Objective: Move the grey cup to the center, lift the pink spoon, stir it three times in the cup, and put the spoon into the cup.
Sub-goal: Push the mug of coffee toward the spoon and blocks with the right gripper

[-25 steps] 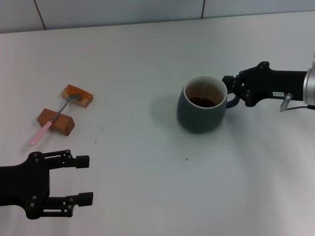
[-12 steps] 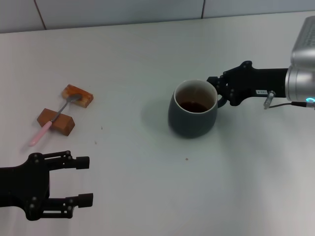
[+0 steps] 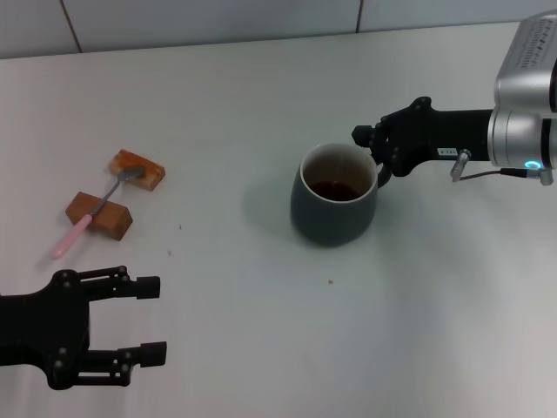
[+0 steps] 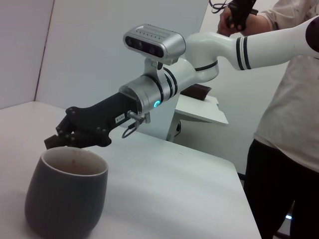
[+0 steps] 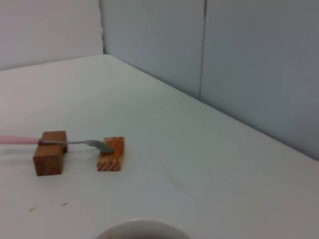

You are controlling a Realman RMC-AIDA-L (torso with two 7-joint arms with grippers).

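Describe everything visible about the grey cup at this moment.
The grey cup is a rounded, dark blue-grey mug that looks ceramic, with a pale rim and a white inner wall. It stands upright on the white table, right of the middle in the head view. Dark liquid or residue shows at the bottom. Its handle side faces the right gripper, whose black jaws are at the handle and hide most of it. Nothing else touches it.

Matt ceramic grey cup; grainy wooden blocks.

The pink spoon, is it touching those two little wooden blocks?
Touching. The right wrist view shows the pink spoon lying across both wooden blocks, bowl on one, neck on the other.
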